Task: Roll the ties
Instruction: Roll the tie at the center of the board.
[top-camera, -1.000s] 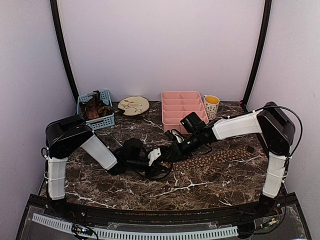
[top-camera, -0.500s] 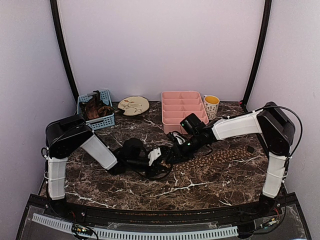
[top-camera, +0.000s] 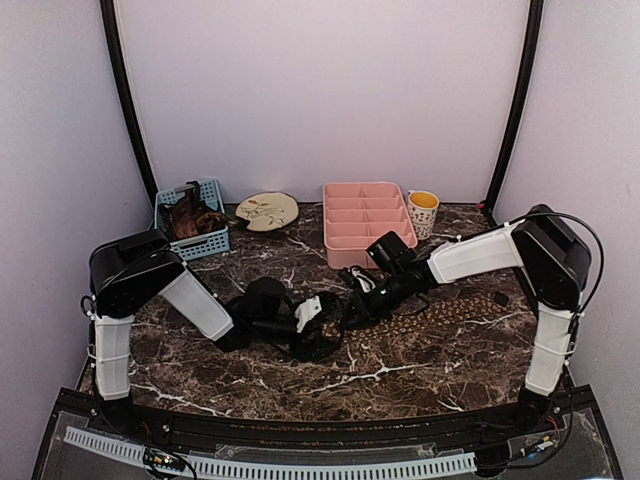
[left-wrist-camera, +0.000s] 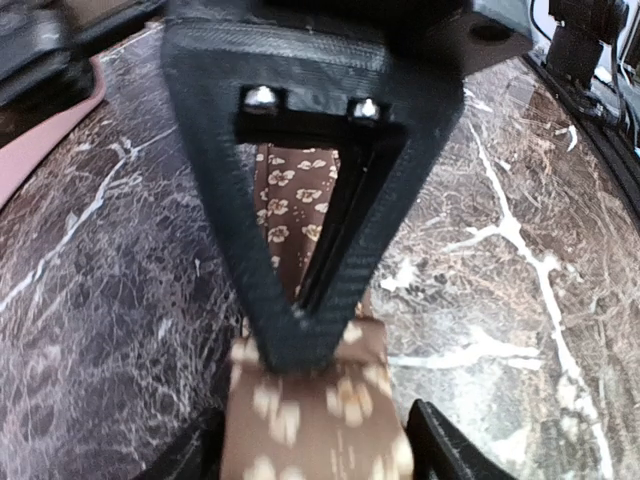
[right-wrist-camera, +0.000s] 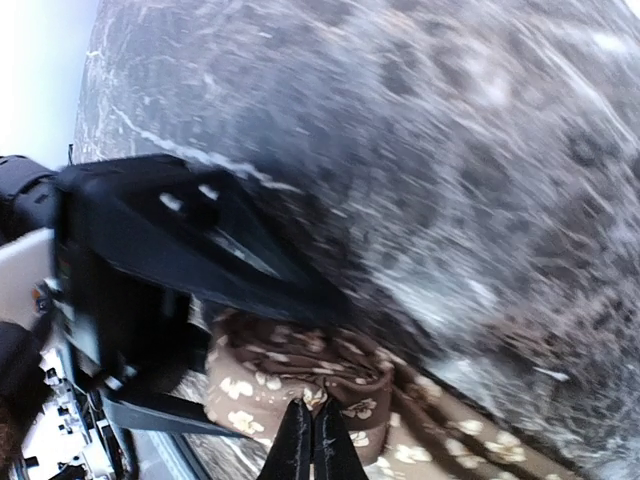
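Observation:
One of the ties (top-camera: 440, 308), brown with tan flowers, lies flat across the right half of the table, and its left end is wound into a small roll (right-wrist-camera: 290, 385). My left gripper (left-wrist-camera: 315, 445) stands open around that roll (left-wrist-camera: 300, 410), with a gap showing at its right finger (left-wrist-camera: 450, 450). My right gripper (right-wrist-camera: 310, 425) is shut, its tips together and pressed against the roll's edge. In the left wrist view the right gripper's black triangular finger (left-wrist-camera: 310, 200) comes down onto the top of the roll. From above, the two grippers (top-camera: 322, 322) (top-camera: 348, 306) meet at mid-table.
At the back stand a blue basket (top-camera: 192, 218) holding dark fabric, a round plate (top-camera: 267, 211), a pink divided tray (top-camera: 367, 222) and a yellow-lined mug (top-camera: 422, 212). A black cable loop (top-camera: 305, 348) hangs under the left gripper.
My left gripper has opened around the roll. The right gripper has closed to tips together and shifted slightly right.

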